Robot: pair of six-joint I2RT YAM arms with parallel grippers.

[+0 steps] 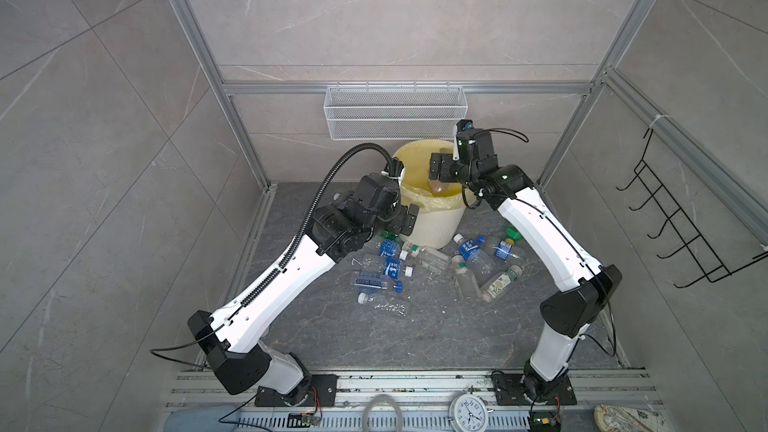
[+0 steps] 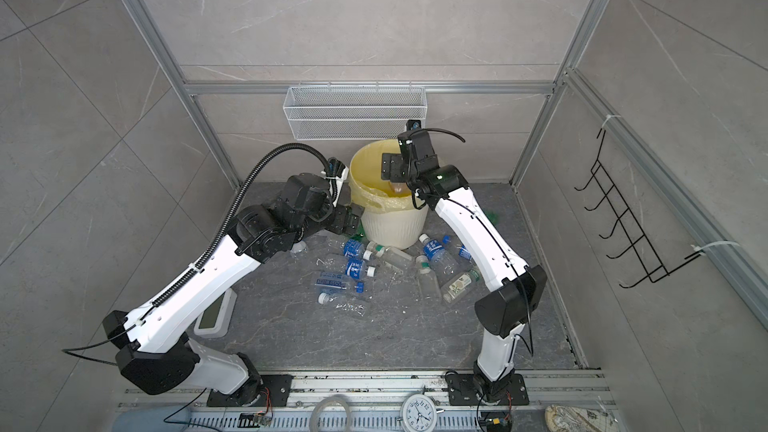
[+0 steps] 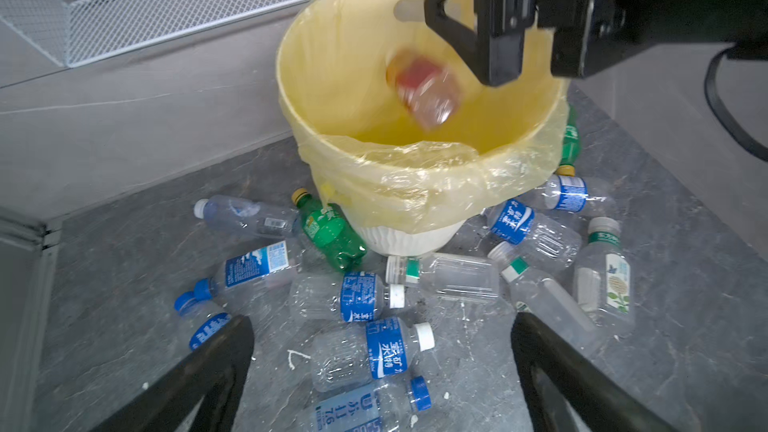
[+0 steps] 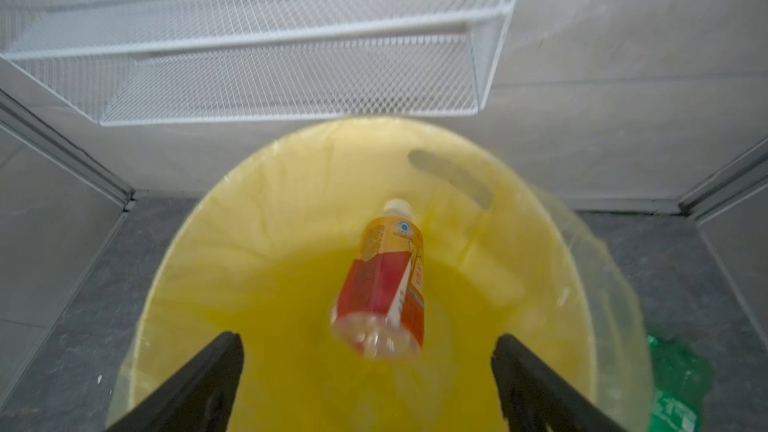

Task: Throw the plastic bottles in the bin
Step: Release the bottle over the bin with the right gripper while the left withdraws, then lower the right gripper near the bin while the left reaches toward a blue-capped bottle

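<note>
Right gripper (image 4: 368, 340) spread wide, empty, above one bin (image 3: 409, 243). One amber bottle (image 4: 382, 280) lies loose inside. Left gripper (image 3: 382, 324) also spread, empty; two green bottles (image 3: 330, 230) beside bin.

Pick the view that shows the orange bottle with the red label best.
Right wrist view: the orange bottle shows whole, cap to base, in the bin. The left wrist view blurs it; both top views show only a small patch.

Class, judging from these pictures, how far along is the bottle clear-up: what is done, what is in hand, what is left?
Done: one amber-orange bottle is inside the bin, below the open right gripper, the only one visible there. In hand: nothing; the left gripper hovers open above the floor. Left: a dozen or so plastic bottles lie around the bin's base, a green bottle included.
</note>
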